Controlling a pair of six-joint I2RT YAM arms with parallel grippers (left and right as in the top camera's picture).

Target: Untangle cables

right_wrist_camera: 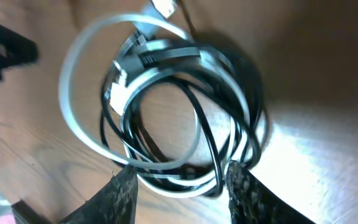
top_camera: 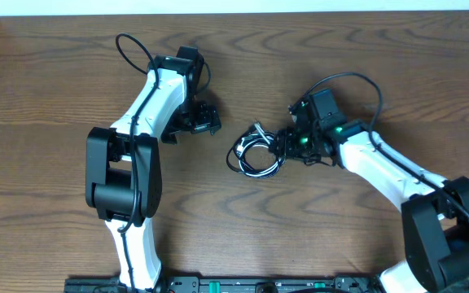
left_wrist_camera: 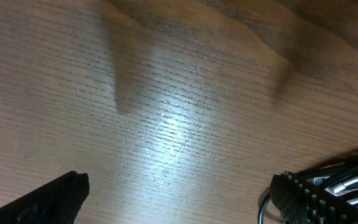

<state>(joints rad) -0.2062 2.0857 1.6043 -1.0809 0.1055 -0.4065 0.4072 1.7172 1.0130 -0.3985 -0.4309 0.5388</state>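
One black cable (right_wrist_camera: pixel 205 130) and one white cable (right_wrist_camera: pixel 66 115) lie coiled together. The right fingers (right_wrist_camera: pixel 120 199) straddle them, parted; the left fingers (left_wrist_camera: pixel 48 202) are spread wide.

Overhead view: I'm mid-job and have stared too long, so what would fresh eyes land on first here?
The cables, one black cord and one white, lie coiled together in a single tangled bundle near the middle of the table. The right gripper sits at the bundle's right edge, jaws apart astride the nearest loops. The left gripper hangs wide open over bare wood to the bundle's left.
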